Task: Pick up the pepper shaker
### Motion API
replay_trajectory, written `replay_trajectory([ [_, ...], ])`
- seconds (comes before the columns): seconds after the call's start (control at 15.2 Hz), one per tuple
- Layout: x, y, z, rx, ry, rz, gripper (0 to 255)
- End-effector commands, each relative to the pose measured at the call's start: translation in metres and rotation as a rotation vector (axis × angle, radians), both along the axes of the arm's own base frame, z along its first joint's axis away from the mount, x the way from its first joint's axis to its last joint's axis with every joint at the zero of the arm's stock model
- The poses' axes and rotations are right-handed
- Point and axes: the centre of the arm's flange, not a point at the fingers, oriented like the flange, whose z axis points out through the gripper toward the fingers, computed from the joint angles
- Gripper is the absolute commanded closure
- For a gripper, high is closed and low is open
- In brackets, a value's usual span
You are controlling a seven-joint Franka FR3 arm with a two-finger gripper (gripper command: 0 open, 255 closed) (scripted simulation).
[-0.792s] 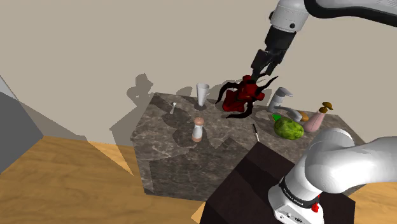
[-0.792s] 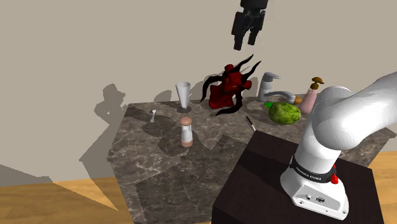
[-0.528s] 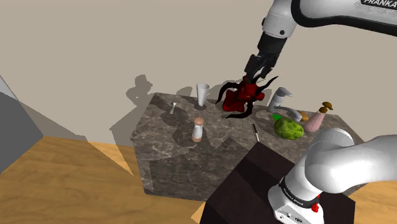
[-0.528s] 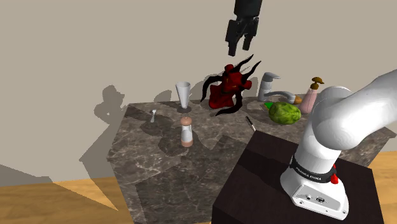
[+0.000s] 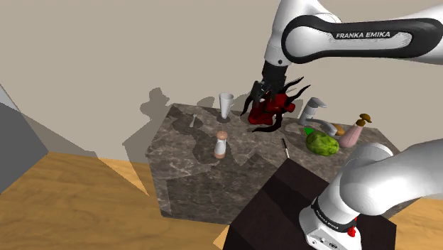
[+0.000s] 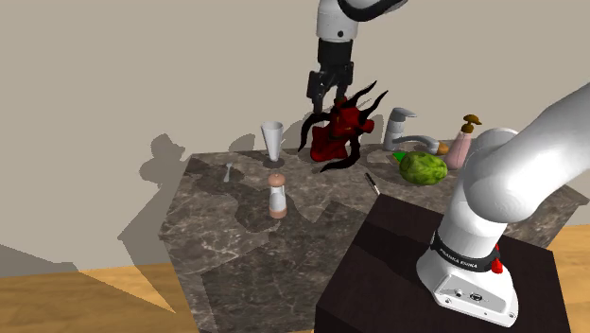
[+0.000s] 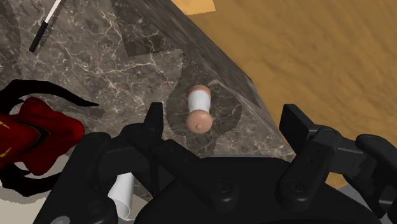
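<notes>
The pepper shaker is a small white bottle with a tan rounded cap and base. It stands upright near the front of the dark marble counter. My black gripper hangs high over the back of the counter, just beside the red and black ornament. It is well above the shaker and farther back. In the wrist view the shaker lies far below, between the two fingers of the gripper. They stand wide apart and hold nothing.
Behind the shaker stands a white goblet. A faucet, a green fruit and a pink dispenser sit toward the shoulder view's right. A thin knife lies near the dark stand. Wooden floor surrounds the counter.
The arm has swung toward the shoulder view's left and come down a little, carrying the open gripper from above the ornament's right to its upper left. Nothing on the counter moved.
</notes>
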Motion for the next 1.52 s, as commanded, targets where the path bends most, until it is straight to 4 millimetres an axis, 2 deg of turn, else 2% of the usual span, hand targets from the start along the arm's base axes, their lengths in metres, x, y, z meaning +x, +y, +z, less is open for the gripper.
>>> replay_trajectory([
  [0.0, 0.018, -0.002, -0.023, -0.007, 0.005, -0.008, 0],
  [0.73, 0.105, -0.009, -0.143, -0.044, 0.041, -0.051, 0],
  [1.45, 0.188, -0.025, -0.265, -0.082, 0.077, -0.093, 0],
])
